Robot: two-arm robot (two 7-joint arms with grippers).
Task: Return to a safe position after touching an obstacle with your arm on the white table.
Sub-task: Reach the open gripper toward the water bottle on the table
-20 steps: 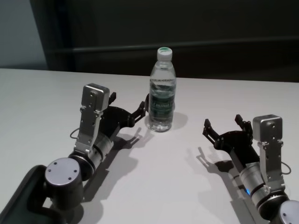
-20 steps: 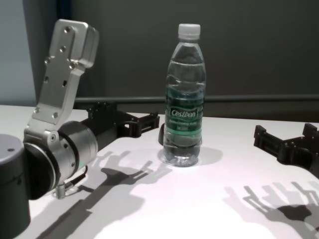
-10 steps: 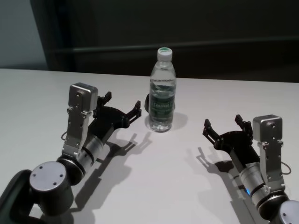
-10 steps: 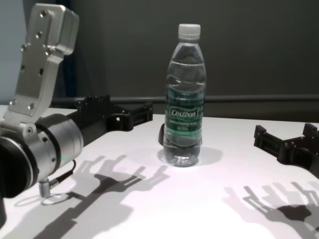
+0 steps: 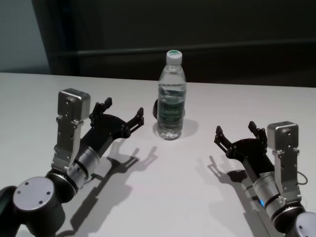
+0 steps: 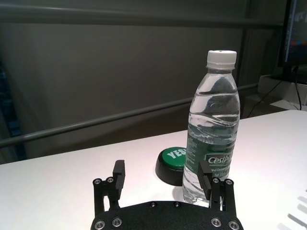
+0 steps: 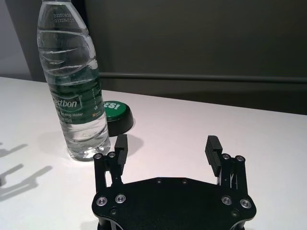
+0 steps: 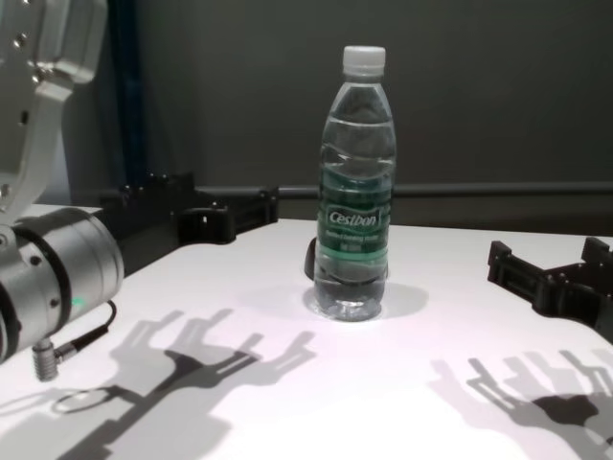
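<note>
At table centre, toward 12 o'clock in the head view, the bottle (image 5: 171,96) stands upright on the white table (image 5: 163,197), capped, with the green puck (image 6: 173,163) just behind it. Left gripper (image 5: 122,112) sits at the bottle's 9 o'clock, fingers spread, empty, now apart from the bottle. Right gripper (image 5: 236,132) parked at 4 o'clock, fingers spread, empty. Judged: contact done, retreat under way, arm not yet fully home. Against a second ago: left fingertip was at the bottle's label; it has since drawn back and leftward, opening a clear gap. Bottle and right arm unchanged.
</note>
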